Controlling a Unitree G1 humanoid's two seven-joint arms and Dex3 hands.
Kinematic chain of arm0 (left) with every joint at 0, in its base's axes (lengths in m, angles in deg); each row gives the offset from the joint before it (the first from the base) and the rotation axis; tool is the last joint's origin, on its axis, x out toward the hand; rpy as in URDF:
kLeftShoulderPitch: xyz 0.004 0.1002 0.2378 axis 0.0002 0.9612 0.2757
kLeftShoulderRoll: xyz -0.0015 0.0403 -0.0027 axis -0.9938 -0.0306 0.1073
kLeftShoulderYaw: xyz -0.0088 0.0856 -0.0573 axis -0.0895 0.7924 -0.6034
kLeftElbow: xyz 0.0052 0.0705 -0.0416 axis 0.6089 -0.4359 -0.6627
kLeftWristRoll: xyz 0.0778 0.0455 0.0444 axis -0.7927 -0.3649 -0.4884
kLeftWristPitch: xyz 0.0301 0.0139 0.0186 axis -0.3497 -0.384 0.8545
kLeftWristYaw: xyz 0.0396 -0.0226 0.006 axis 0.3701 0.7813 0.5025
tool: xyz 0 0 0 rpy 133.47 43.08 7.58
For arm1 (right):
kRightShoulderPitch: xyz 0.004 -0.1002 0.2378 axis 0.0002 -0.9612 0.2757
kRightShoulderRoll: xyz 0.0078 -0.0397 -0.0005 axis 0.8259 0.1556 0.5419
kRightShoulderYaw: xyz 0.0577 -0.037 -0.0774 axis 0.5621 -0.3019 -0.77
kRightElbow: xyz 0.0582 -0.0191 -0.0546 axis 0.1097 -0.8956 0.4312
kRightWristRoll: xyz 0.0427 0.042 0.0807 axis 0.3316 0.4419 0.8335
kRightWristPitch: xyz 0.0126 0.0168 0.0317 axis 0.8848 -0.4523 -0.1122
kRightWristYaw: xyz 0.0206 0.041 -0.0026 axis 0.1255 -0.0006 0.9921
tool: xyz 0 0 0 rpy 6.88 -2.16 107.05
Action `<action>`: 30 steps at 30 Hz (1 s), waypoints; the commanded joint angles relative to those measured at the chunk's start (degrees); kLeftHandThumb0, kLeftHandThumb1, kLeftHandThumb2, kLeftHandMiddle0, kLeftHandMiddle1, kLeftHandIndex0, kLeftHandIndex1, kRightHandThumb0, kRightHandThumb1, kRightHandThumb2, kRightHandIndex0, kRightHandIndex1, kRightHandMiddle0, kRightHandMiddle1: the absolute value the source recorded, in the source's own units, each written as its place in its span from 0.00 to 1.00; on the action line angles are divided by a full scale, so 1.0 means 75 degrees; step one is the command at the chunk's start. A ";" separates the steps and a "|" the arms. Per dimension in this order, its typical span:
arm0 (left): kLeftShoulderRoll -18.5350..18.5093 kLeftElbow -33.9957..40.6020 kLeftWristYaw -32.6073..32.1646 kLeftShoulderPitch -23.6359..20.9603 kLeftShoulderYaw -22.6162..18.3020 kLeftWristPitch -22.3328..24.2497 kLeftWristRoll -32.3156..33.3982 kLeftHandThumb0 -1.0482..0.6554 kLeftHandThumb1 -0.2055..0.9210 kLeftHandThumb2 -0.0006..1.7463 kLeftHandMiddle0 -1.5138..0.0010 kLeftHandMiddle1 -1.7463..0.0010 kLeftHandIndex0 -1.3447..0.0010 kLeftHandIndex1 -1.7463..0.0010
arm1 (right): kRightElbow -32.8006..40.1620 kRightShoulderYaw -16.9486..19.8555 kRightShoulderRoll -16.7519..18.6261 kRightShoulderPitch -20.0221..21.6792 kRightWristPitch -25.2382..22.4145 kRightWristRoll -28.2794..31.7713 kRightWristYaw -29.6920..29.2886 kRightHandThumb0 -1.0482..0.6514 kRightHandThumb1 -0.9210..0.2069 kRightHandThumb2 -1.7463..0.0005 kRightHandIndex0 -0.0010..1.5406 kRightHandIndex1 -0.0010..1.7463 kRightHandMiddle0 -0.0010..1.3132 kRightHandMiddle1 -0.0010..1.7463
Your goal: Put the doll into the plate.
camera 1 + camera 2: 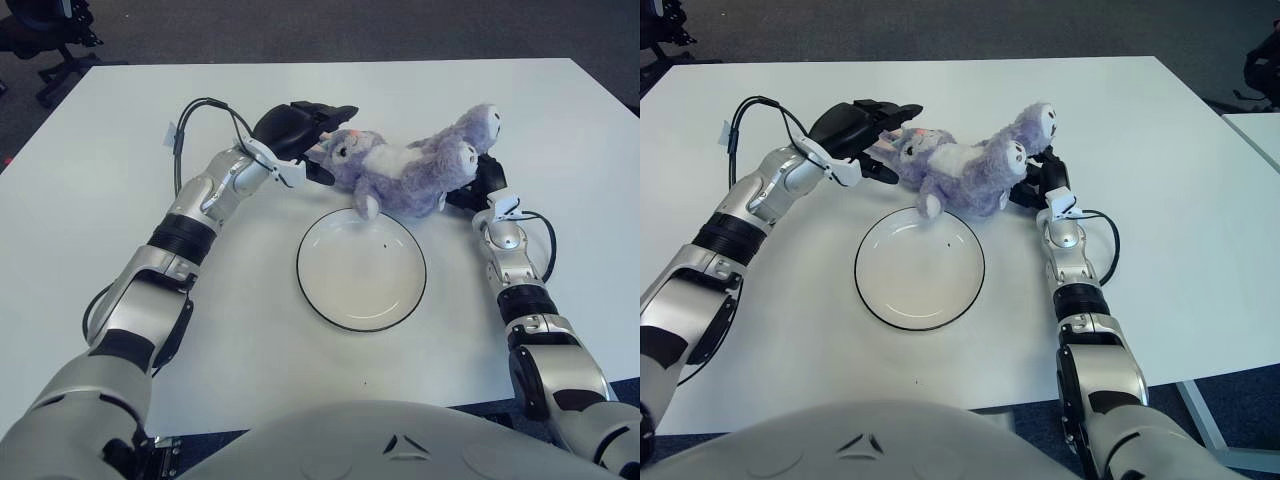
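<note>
Doll (400,172), a purple-and-white plush rabbit, lies on its back on the white desk (120,140), just beyond the far rim of the plate (361,268); one white paw overhangs that rim, the rest of the body is off the plate. Plate is white with a thin dark edge and holds nothing but a tiny dark speck. Left hand (300,135) is at the doll's head end, on the far-left side of the plate: fingers cupped over the ears and touching the head, wrapped partway but not plainly clamped, so best called a contact, not a firm hold. Right hand (482,184) sits behind the doll's feet, off the plate's far-right side, mostly hidden by the plush; whether its fingers are closed or spread cannot be told. Risks, as judged from here: a grip on soft ears alone could slip or stretch, letting the body sag and stay on the desk; the two hands squeezing unevenly could roll the doll away from the plate instead of toward it; dragging it low could catch the rim and shove or tip the light plate; the cable looped by the left wrist might snag. No brand, label or readable writing shows on doll, plate or desk.
</note>
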 commanded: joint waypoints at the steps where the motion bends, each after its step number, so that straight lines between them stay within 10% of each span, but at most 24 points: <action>1: 0.0005 -0.0227 0.0187 -0.0436 0.0317 0.0172 -0.0336 0.15 1.00 0.06 0.62 0.99 0.73 1.00 | -0.0637 -0.0209 0.0239 -0.0780 -0.0344 -0.0239 0.0112 0.38 0.29 0.46 0.56 1.00 0.31 1.00; 30: 0.0657 -0.0886 0.0294 -0.0928 0.1031 0.0807 -0.0601 0.23 0.96 0.00 0.66 1.00 0.78 1.00 | -0.0931 -0.0220 0.0295 -0.0586 -0.0302 -0.0216 0.0139 0.38 0.29 0.46 0.56 1.00 0.31 1.00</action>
